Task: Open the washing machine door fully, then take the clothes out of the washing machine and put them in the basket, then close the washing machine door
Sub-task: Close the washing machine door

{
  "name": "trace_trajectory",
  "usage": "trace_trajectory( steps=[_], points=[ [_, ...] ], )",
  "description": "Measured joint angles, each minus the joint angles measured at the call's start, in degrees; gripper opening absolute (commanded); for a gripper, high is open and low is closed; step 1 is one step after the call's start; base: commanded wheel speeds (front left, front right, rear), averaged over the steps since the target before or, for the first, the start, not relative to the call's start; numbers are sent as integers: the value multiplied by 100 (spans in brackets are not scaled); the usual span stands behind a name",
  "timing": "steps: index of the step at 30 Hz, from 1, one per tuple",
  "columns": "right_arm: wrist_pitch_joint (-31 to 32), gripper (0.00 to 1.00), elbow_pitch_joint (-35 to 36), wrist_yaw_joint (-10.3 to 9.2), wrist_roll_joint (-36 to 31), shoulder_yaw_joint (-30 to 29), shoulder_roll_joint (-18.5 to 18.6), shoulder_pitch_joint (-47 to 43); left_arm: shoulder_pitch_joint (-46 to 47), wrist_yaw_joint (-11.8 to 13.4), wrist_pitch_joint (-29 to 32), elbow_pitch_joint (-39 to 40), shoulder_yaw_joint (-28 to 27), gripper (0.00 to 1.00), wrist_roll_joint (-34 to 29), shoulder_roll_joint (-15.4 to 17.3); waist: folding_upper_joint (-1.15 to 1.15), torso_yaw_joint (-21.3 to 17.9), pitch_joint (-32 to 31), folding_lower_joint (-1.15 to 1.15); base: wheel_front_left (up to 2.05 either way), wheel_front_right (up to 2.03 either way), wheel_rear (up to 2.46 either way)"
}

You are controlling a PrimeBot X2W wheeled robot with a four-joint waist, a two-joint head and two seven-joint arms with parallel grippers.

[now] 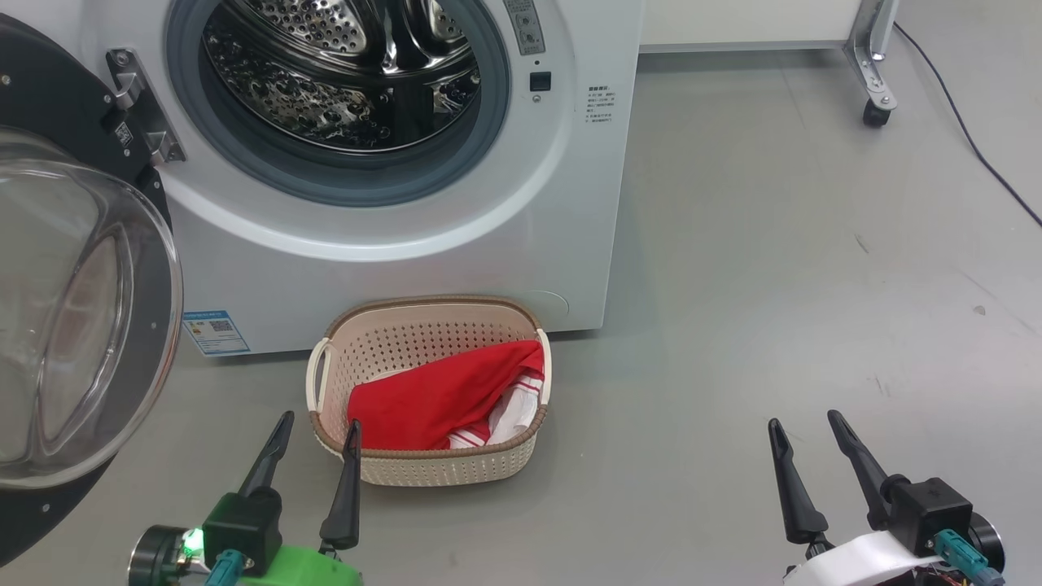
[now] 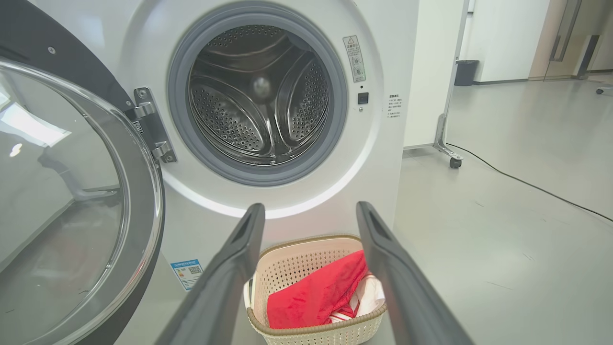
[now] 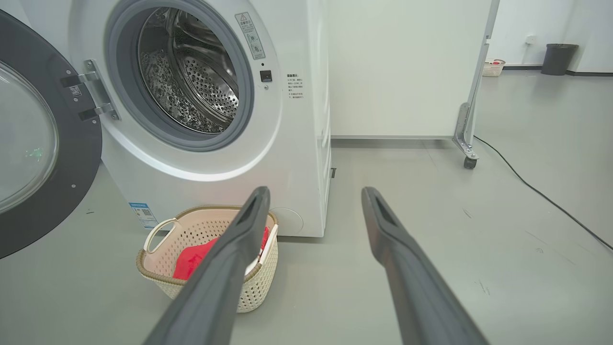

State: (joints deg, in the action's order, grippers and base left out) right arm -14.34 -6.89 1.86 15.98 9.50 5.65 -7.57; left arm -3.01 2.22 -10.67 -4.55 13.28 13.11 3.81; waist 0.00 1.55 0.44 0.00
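Note:
The white washing machine (image 1: 423, 236) stands with its steel drum bare of clothes. Its black round door (image 1: 73, 325) with the clear glass bowl hangs swung wide open at the left. On the floor in front sits the cream basket (image 1: 391, 338), holding the red clothes (image 1: 440, 399) with white striped parts. My left gripper (image 1: 317, 427) is open at the basket's near left corner, nothing between its fingers. My right gripper (image 1: 810, 427) is open over the bare floor, well right of the basket. The left wrist view shows the drum (image 2: 258, 96), the door (image 2: 72, 191), the basket (image 2: 297, 263) and the clothes (image 2: 316, 297).
A white partition on a castor (image 1: 875, 110) stands at the back right, and a black cable (image 1: 969, 130) runs across the grey floor there. A dark bin (image 3: 558, 57) and a small basket (image 3: 493, 67) stand far off by the wall. The open door juts out at my left.

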Motion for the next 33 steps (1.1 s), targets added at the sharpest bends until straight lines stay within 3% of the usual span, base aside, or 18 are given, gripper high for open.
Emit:
trace_trajectory(
  steps=[18,33],
  points=[
    [18,100,4,-16,8,-29,23,-1,-7,58,2,0,-8,100,-1,15,0,-64,32,0,-1,1,0],
    [18,100,103,-59,11,-156,116,-102,2,60,2,2,46,100,-4,13,0,377,43,0,0,0,0]
  ],
)
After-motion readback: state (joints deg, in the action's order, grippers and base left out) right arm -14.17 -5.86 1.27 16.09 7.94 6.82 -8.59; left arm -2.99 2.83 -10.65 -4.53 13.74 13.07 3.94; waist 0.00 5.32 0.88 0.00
